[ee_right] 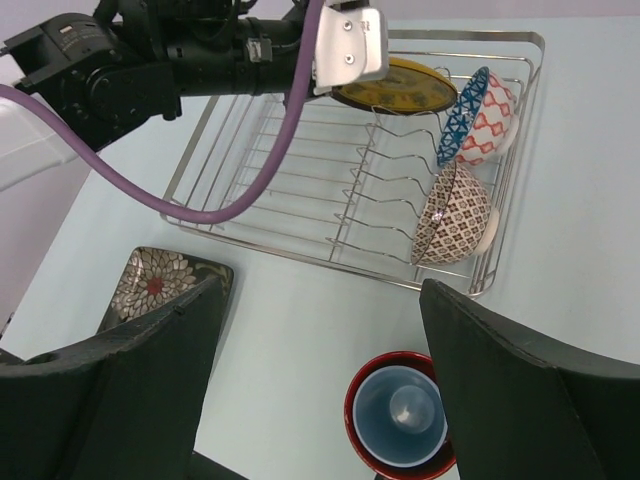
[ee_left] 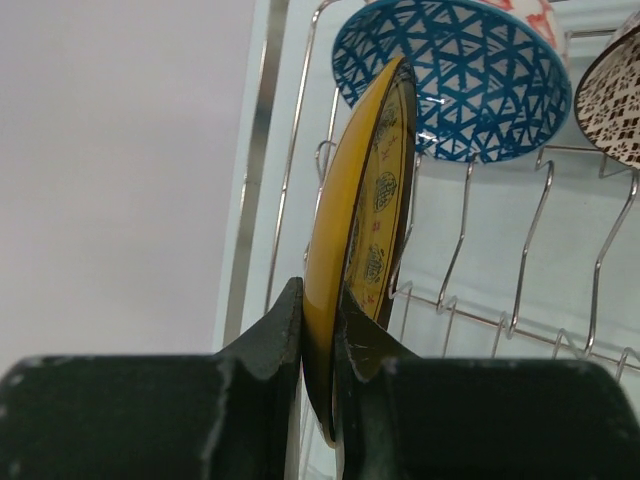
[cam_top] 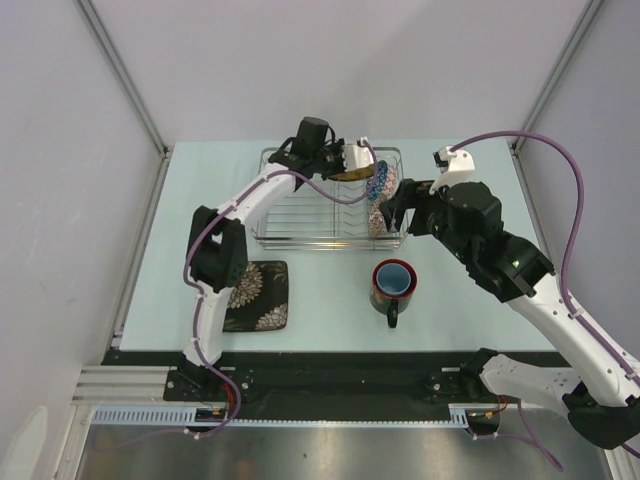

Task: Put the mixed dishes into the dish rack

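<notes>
Dish rack (cam_top: 300, 240): loading is partly done. Two bowls are already in it, standing on edge at the end nearest the right gripper (ee_right: 320, 300). The blue bowl (ee_left: 470, 80) is just beyond the left gripper's (ee_left: 318, 300) fingertips. The brown-speckled bowl (ee_right: 452, 215) is beside it, on the side closer to the right gripper.

The round yellow plate (ee_left: 345, 250) is in progress. The left gripper is clamped tight on its rim, and the plate is on edge over the back of the rack, with its far edge close to the blue bowl. I can't tell if it is seated between the prongs or touches the wires, so I count it as not loaded.

The right gripper's jaws are spread wide and hold nothing. It hangs above the rack's right side.

Not loaded:
- The red-rimmed mug (ee_right: 400, 420) is upright on the table, below the right gripper and toward its right finger in the wrist view, outside the rack.
- The square black floral plate (cam_top: 258, 295) lies flat on the table, well back from the left gripper near that arm's elbow.

So two of five are in and one is held at the rack. The mug looks like the likely next job for the open hand.
</notes>
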Robot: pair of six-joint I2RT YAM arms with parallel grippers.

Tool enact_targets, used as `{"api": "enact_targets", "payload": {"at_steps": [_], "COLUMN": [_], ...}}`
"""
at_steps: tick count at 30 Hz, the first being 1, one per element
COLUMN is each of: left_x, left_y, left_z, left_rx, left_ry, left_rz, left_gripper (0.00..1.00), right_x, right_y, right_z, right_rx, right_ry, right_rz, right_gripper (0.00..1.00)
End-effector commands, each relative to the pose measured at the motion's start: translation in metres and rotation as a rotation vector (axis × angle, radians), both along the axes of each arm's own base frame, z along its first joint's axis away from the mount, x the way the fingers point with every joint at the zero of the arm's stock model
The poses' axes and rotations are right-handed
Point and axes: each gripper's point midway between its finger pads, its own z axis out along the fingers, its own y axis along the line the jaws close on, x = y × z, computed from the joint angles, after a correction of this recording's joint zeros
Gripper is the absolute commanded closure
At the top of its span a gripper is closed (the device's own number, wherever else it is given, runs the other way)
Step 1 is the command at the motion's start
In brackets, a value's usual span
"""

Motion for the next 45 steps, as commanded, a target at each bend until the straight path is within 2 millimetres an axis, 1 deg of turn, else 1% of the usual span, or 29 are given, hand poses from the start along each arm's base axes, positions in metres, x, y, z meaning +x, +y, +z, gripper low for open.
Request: {"api": "enact_targets", "payload": {"at_steps": [1, 11, 12, 17, 20, 21, 22, 23, 26, 29, 32, 33, 34, 36, 37, 38, 39, 40, 41, 43, 44, 45], "left_x": [0.000, -0.005, -0.005, -0.008, -0.009, -0.010, -0.009, -0.009, -0.008, -0.009, -0.010, -0.009, -0.010, -0.012, -0.013, -0.014, -0.017, -0.019, -0.023, -0.028, -0.035, -0.038], "left_y": [-0.021, -0.030, -0.029, -0.029, -0.027, -0.026, -0.025, -0.024, -0.021, -0.019, -0.018, -0.019, -0.018, -0.018, -0.018, -0.016, -0.015, -0.013, -0.011, -0.006, -0.002, 0.001], "left_z": [0.019, -0.001, -0.006, -0.018, -0.023, -0.025, -0.027, -0.028, -0.031, -0.031, -0.023, -0.019, -0.009, -0.002, 0.009, 0.011, 0.015, 0.025, 0.027, 0.030, 0.038, 0.040], "left_rx": [-0.027, 0.000, 0.013, 0.035, 0.045, 0.048, 0.054, 0.057, 0.065, 0.070, 0.055, 0.041, 0.029, 0.017, 0.004, 0.003, -0.003, -0.015, -0.020, -0.019, -0.026, -0.030], "left_ry": [-0.064, -0.048, -0.045, -0.032, -0.018, -0.015, -0.015, -0.013, -0.005, -0.001, -0.010, -0.014, -0.026, -0.030, -0.041, -0.041, -0.032, -0.040, -0.029, -0.021, -0.025, -0.020], "left_rz": [-0.064, -0.077, -0.067, -0.063, -0.053, -0.051, -0.047, -0.042, -0.022, -0.018, -0.007, 0.001, 0.004, 0.007, 0.012, 0.018, 0.021, 0.026, 0.032, 0.039, 0.042, 0.049], "left_gripper": [1.00, 1.00, 0.97, 0.92, 0.81, 0.71, 0.68, 0.59, 0.51, 0.50, 0.48, 0.45, 0.42, 0.36, 0.31, 0.20, 0.19, 0.13, 0.08, 0.00, 0.00, 0.00], "right_x": [0.001, 0.002, 0.003, 0.004, 0.004, 0.004, 0.004, 0.004, 0.004, 0.004, 0.004, 0.004, 0.005, 0.005, 0.005, 0.006, 0.008, 0.008, 0.008, 0.010, 0.010, 0.011], "right_y": [0.001, -0.001, -0.001, -0.003, -0.003, -0.003, -0.003, -0.004, -0.004, -0.004, -0.003, -0.003, -0.002, -0.001, 0.000, 0.000, -0.001, -0.001, -0.001, -0.002, -0.003, -0.004], "right_z": [0.010, 0.007, 0.007, 0.007, 0.006, 0.005, 0.006, 0.007, 0.007, 0.008, 0.008, 0.008, 0.008, 0.005, 0.005, 0.004, 0.001, -0.002, -0.005, -0.011, -0.012, -0.015], "right_rx": [0.042, 0.045, 0.046, 0.049, 0.050, 0.049, 0.051, 0.052, 0.053, 0.060, 0.062, 0.063, 0.062, 0.056, 0.056, 0.051, 0.042, 0.035, 0.029, 0.014, 0.008, -0.001], "right_ry": [-0.024, -0.015, -0.015, -0.011, -0.008, -0.005, -0.007, -0.009, -0.008, -0.013, -0.012, -0.010, -0.009, -0.005, -0.003, 0.002, 0.006, 0.014, 0.025, 0.041, 0.044, 0.048], "right_rz": [-0.002, -0.005, -0.009, -0.016, -0.016, -0.017, -0.017, -0.018, -0.020, -0.019, -0.016, -0.014, -0.014, -0.012, -0.007, -0.009, -0.016, -0.017, -0.021, -0.033, -0.037, -0.040], "right_gripper": [0.16, 0.17, 0.17, 0.16, 0.16, 0.16, 0.16, 0.15, 0.15, 0.14, 0.14, 0.14, 0.14, 0.13, 0.12, 0.11, 0.10, 0.10, 0.09, 0.09, 0.08, 0.08]}}
